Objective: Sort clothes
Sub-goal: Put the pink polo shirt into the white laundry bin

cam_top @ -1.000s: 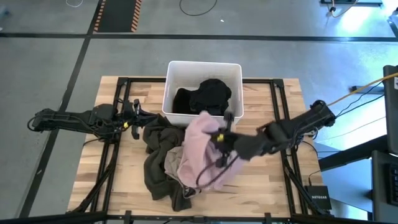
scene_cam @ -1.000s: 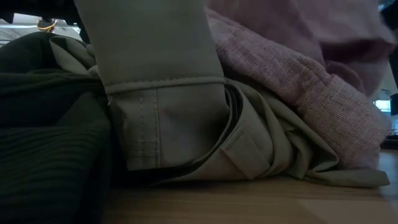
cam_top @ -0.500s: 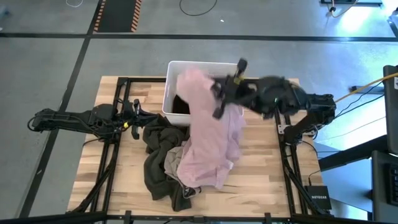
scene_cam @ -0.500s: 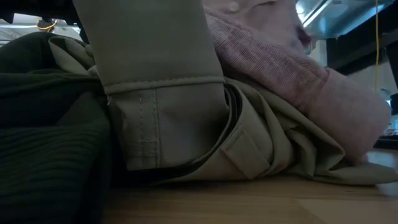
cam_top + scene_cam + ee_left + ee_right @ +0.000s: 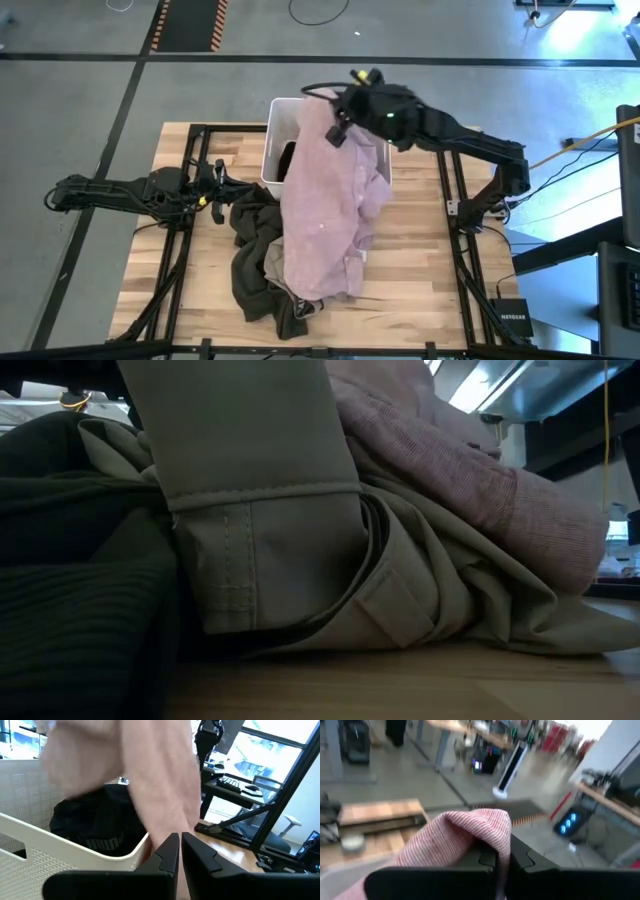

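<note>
Here our counter point(image 5: 420, 290) is the biggest thing, a wooden top with a white bin point(image 5: 277, 125) standing at its far edge. In the middle of the counter lies the olive-grey garment point(image 5: 255, 270), all bunched up, with its cuff close to the low camera. The pale pink shirt point(image 5: 330, 200) hangs in a long sheet from above the bin down onto the olive-grey garment, where its bottom end rests. Inside the bin we see black clothes point(image 5: 95, 832) piled up. Our right hand point(image 5: 335, 118) is high over the bin, and its fingers are pinched tight on the top fold of the pink shirt. Our left hand point(image 5: 215, 190) is held still well above the left side of the counter, near the bin, with its two fingers point(image 5: 167, 852) pressed together and nothing between them.
</note>
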